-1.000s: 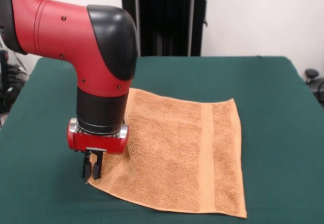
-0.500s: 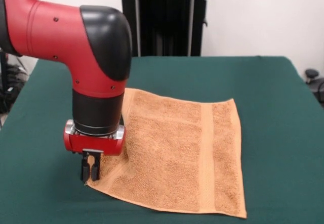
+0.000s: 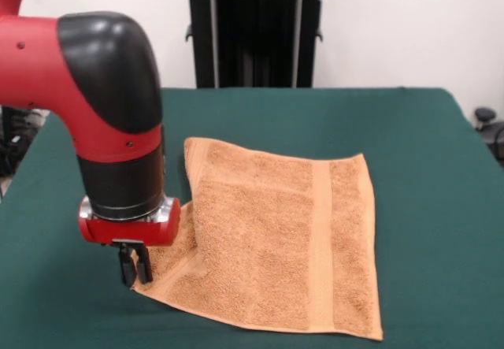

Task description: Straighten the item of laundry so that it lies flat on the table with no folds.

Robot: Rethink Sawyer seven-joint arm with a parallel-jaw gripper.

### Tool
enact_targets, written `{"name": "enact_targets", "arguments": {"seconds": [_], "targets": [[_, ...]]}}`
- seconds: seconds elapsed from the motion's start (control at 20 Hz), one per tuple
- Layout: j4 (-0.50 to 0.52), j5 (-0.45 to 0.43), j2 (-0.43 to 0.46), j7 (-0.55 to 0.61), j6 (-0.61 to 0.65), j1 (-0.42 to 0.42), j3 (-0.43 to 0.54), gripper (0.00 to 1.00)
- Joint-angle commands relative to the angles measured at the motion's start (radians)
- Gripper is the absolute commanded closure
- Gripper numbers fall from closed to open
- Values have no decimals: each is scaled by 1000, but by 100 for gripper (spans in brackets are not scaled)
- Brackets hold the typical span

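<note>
The orange-tan towel (image 3: 268, 239) lies spread on the dark green table (image 3: 417, 128), about midway between left and right and close to the near edge. One woven band runs down its right part. Its left side rises in a ridge and slopes down to the near-left corner. My gripper (image 3: 135, 274) points straight down at that corner, low over the table. Its fingers are close together and seem to pinch the corner's edge. The red and black arm hides the table behind it on the left.
The robot's black pedestal (image 3: 253, 30) stands beyond the table's far edge. A small black object (image 3: 485, 116) sits off the table at the right. Green cloth shows on all sides of the towel, with only a narrow strip along the near edge.
The arm and gripper have moved left by a small amount. The towel's near-left corner has been drawn slightly left with them, and more of the towel's left edge now shows.
</note>
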Motion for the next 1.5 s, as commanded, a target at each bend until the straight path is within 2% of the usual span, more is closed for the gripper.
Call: {"name": "enact_targets", "arguments": {"seconds": [0.05, 0.3, 0.5, 1.1, 1.5], "targets": [[-71, -144, 256, -301, -131, -41, 107, 100], [-70, -173, 254, -297, -128, -50, 124, 100], [-100, -180, 270, -385, -87, -68, 165, 100], [-257, -171, 328, -670, 166, -101, 264, 100], [-361, -147, 367, -779, 275, -83, 288, 100]]}}
